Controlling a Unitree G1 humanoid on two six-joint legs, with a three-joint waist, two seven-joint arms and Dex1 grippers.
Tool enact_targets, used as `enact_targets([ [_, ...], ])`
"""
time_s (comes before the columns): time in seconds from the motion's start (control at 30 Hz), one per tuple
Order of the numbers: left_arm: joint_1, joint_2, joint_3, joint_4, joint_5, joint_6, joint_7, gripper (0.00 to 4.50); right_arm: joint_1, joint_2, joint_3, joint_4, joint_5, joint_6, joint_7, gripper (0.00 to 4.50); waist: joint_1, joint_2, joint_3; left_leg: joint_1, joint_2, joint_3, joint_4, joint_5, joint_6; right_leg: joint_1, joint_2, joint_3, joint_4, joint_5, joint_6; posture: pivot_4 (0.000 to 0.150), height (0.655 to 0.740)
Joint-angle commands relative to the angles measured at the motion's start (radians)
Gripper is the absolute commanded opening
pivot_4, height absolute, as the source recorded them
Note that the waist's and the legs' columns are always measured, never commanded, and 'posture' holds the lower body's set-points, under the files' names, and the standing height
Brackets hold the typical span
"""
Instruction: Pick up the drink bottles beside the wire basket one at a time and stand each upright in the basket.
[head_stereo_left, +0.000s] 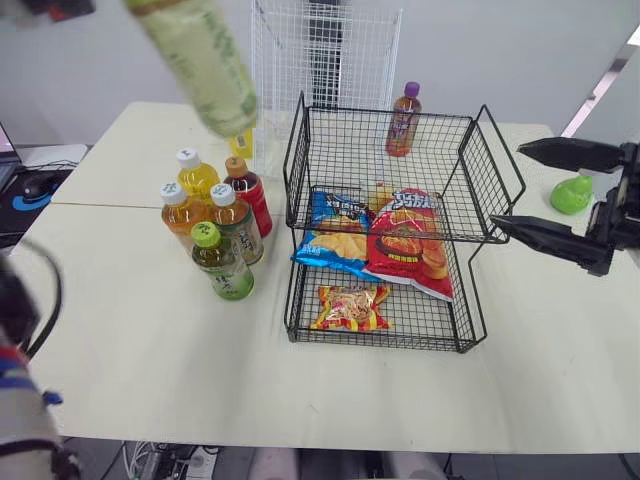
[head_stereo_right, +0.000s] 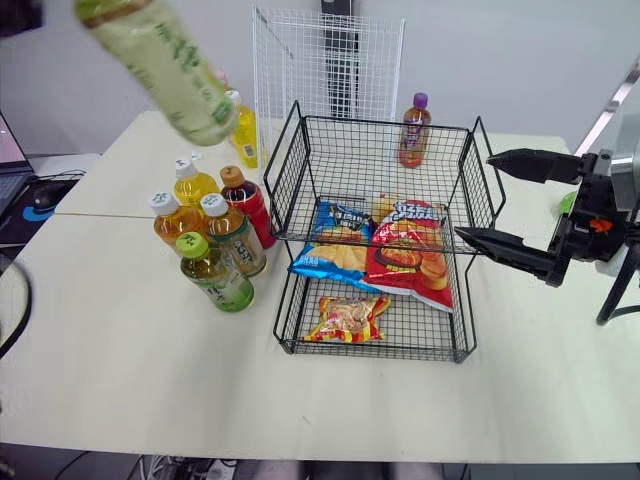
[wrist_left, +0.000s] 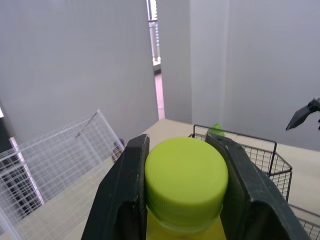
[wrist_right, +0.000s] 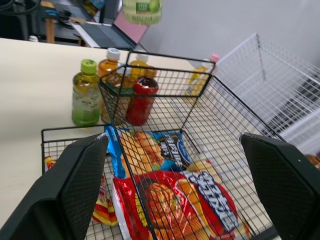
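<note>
My left gripper (wrist_left: 178, 145) is shut on the lime-green cap of a green tea bottle (head_stereo_left: 200, 62), which hangs tilted high above the table's back left. Several more bottles stand in a cluster left of the black two-tier wire basket (head_stereo_left: 380, 113): a green-capped one (head_stereo_left: 222, 263), two white-capped amber ones (head_stereo_left: 237, 222) and a red one (head_stereo_left: 250, 196). A purple-capped bottle (head_stereo_left: 403, 120) stands behind the basket. My right gripper (head_stereo_right: 475, 197) is open at the basket's right side, level with the bare upper tier.
Chip bags (head_stereo_left: 408, 243) and a snack pack (head_stereo_left: 350, 308) lie in the basket's lower tier. A white wire grid panel (head_stereo_left: 325, 50) stands behind it, with a small yellow bottle (head_stereo_left: 241, 144) beside it. A green pear-shaped object (head_stereo_left: 571, 194) sits at the far right.
</note>
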Motion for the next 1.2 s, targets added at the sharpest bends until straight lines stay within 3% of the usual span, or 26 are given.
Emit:
enact_targets([
  [0.03, -0.197, -0.124, -0.039, 0.174, 0.104, -0.121, -0.084, 1.37, 0.044, 0.008, -0.103, -0.059, 0.026, 0.013, -0.081, 4.50, 0.000, -0.001, 0.001, -0.002, 0.000, -0.001, 0.000, 0.000, 0.000, -0.001, 0.001, -0.001, 0.000, 0.000, 0.000, 0.150, 0.7360],
  [0.37, -0.245, -0.544, -0.008, 0.450, 0.252, -0.441, -0.040, 1.37, 0.260, 0.066, -0.242, -0.221, 0.003, 0.019, -0.228, 4.50, -0.005, 0.001, 0.002, -0.015, 0.000, 0.000, 0.001, 0.000, 0.000, -0.014, 0.000, 0.001, 0.001, 0.000, 0.000, 0.150, 0.7360],
  [0.53, -0.232, -0.681, 0.015, 0.564, 0.308, -0.573, 0.038, 1.37, 0.280, 0.088, -0.251, -0.259, 0.042, 0.014, -0.328, 4.50, -0.004, 0.002, 0.002, -0.015, 0.000, 0.000, 0.001, 0.000, 0.000, -0.014, 0.000, 0.002, 0.001, 0.000, 0.000, 0.150, 0.7360],
  [0.83, -0.251, -0.823, 0.053, 0.727, 0.400, -0.720, 0.173, 1.37, 0.296, 0.085, -0.235, -0.272, 0.069, -0.015, -0.408, 4.50, -0.001, 0.003, 0.002, -0.015, -0.002, 0.000, 0.001, 0.001, 0.000, -0.014, 0.000, 0.002, 0.001, 0.000, 0.000, 0.150, 0.7360],
  [1.2, -0.265, -0.893, 0.071, 0.798, 0.488, -0.764, 0.237, 1.37, 0.294, 0.076, -0.194, -0.276, 0.070, -0.042, -0.449, 4.50, -0.001, 0.003, 0.002, -0.015, -0.002, 0.000, 0.001, 0.001, 0.000, -0.014, 0.000, 0.002, 0.001, 0.000, 0.000, 0.150, 0.7360],
])
